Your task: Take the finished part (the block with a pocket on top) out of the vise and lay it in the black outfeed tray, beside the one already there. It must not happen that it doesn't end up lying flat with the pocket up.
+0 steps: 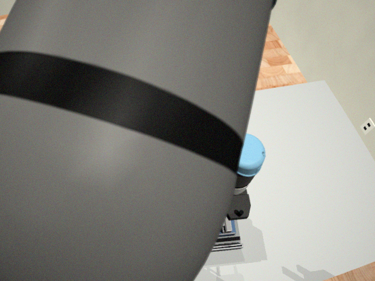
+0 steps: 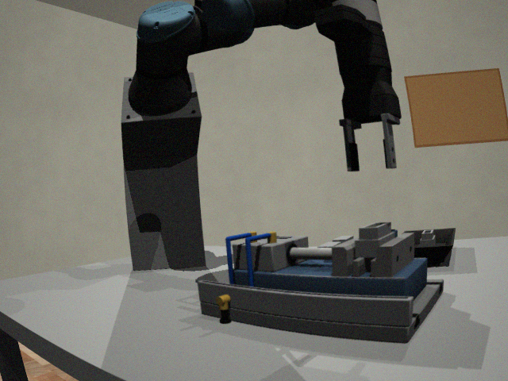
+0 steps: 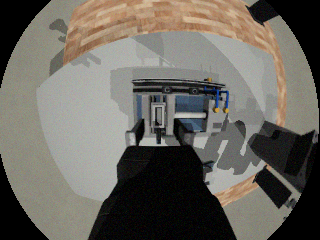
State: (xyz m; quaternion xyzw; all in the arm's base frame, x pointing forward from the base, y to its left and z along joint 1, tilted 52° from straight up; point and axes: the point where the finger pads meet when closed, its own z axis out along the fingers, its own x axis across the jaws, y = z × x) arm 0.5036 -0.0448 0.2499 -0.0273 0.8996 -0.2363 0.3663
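Nothing was done yet: gripper (image 2: 371, 166) hung wide apart and empty above the vise (image 2: 328, 262), where the pocketed block (image 2: 375, 231) sat clamped, black tray (image 2: 444, 244) at 3 o'clock holding 1 part.

One vise (image 2: 360, 250), two pocketed blocks (image 2: 375, 231)

The surface (image 2: 82, 328) looks like smooth, matt pale-grey laminate, with warm wood grain on the floor beyond. The vise (image 2: 381, 250) reads as dull cast grey metal on a matt blue bed, its screw (image 2: 311, 252) a brighter, smoother steel. The arm (image 1: 105, 151) has a satin grey shell — a matt black band across it, a light-blue plastic cap (image 1: 251, 156). The fingers (image 2: 389, 143) look like dark, unpolished metal.
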